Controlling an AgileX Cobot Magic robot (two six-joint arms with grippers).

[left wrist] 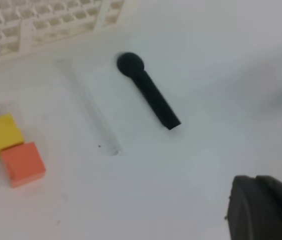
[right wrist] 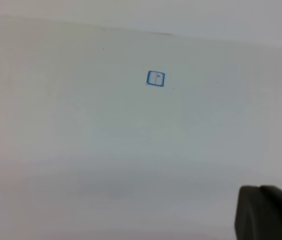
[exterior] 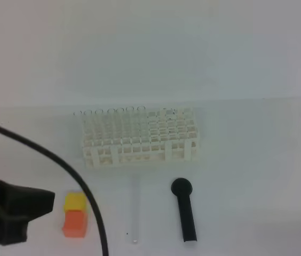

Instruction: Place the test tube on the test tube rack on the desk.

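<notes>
On desk point(exterior: 246, 160), test tube point(exterior: 135, 210) beside rack point(exterior: 140, 136)

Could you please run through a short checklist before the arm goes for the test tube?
1. Test tube lying free on the desk, nothing on it: ok.
2. Test tube rack upright with open holes: ok.
3. Black stick lies apart from the tube: ok.
4. Orange and yellow blocks lie apart from the tube: ok.
5. Left claw open for grasping: not ok, it is shut.
6. Right claw away from the tube: ok.
</notes>
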